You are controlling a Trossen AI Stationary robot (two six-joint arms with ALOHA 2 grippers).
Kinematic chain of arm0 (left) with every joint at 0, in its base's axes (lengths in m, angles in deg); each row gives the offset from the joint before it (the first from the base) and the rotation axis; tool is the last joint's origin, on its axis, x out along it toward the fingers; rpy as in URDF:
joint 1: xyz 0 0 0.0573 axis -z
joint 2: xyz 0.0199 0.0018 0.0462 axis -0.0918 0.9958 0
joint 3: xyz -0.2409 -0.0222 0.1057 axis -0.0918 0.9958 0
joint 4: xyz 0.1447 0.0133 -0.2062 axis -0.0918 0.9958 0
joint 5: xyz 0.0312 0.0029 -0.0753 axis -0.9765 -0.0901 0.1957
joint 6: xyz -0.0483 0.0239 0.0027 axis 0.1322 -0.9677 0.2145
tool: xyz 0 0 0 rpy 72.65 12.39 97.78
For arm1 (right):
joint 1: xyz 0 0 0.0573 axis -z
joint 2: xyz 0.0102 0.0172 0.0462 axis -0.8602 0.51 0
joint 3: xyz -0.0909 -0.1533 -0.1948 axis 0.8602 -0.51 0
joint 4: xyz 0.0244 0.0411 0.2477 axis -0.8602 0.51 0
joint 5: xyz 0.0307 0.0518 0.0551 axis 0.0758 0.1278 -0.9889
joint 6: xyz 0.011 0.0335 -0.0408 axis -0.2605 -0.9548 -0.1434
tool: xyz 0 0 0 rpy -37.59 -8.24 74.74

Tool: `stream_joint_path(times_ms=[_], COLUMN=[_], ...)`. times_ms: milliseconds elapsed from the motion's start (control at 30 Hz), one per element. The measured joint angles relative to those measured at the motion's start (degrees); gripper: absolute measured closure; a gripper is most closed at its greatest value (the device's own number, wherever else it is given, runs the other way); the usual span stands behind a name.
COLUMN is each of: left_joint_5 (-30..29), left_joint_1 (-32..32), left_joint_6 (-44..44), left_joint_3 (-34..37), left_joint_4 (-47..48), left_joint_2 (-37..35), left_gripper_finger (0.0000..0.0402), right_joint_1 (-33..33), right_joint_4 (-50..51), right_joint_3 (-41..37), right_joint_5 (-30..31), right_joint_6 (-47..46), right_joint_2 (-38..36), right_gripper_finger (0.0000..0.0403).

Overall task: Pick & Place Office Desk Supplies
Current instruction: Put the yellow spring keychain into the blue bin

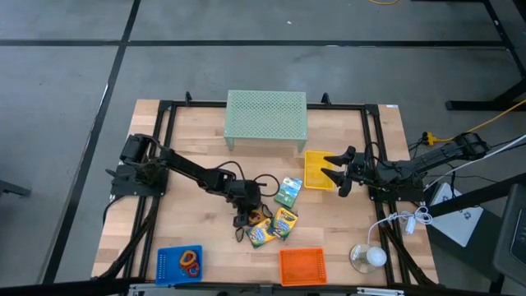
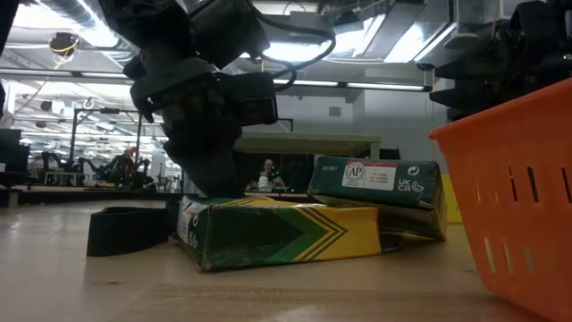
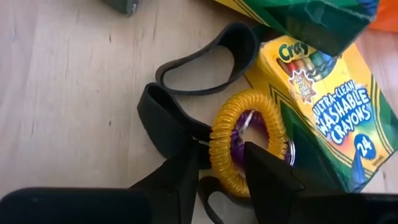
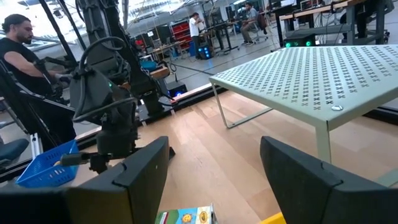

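A yellow coil ring [image 3: 249, 140] with something purple inside it lies on the wood beside a crayon box [image 3: 329, 118], and its far side leans on that box. My left gripper [image 3: 221, 168] [image 1: 244, 215] comes down at a slant and is closing on the ring's near side. A black band [image 3: 205, 62] lies just beyond the ring. Two crayon boxes [image 1: 261, 234] [image 1: 284, 222] lie side by side, and a third [image 1: 288, 191] lies farther back. My right gripper [image 4: 214, 162] [image 1: 335, 174] waits open at the table's right, level, over the yellow basket [image 1: 319, 156]. My left gripper has the yellow ring's near arc [image 3: 219, 149] between its two fingers, one finger [image 3: 267, 168] inside the loop and the other [image 3: 180, 174] outside it. The fingers slant down from the table's left and lie across the coil. The ring stays down on the wood and the box.
A pale green mesh riser [image 1: 265, 119] stands at the far middle. Along the near edge sit a blue basket [image 1: 168, 267] holding rings, an orange basket [image 1: 302, 265] and a white round object [image 1: 367, 256]. A person stands beyond the table [image 4: 18, 37].
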Motion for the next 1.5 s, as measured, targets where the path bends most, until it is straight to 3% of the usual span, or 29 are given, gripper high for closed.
stream_joint_path(times_ms=[467,767,1233,1500], left_joint_5=[-0.2,-0.3,-0.5,-0.3], left_joint_1=[-2.8,-3.4,-2.9,-2.9], left_joint_6=[-5.5,-7.0,-6.3,-5.4], left_joint_3=[0.2,0.1,0.1,0.1], left_joint_4=[3.1,3.0,14.2,15.7], left_joint_2=[-5.8,-11.4,-11.4,-11.4], left_gripper_finger=[0.0377,0.0364,0.0364,0.0360], right_joint_1=[0.0,0.0,0.0,0.0], right_joint_4=[0.0,0.0,0.1,0.1], right_joint_3=[0.0,0.0,0.0,0.0], right_joint_5=[0.0,0.0,0.0,0.0], right_joint_6=[-0.1,-0.1,-0.1,-0.1], right_joint_2=[0.1,0.1,0.1,0.1], right_gripper_finger=[0.0147,0.0147,0.0147,0.0147])
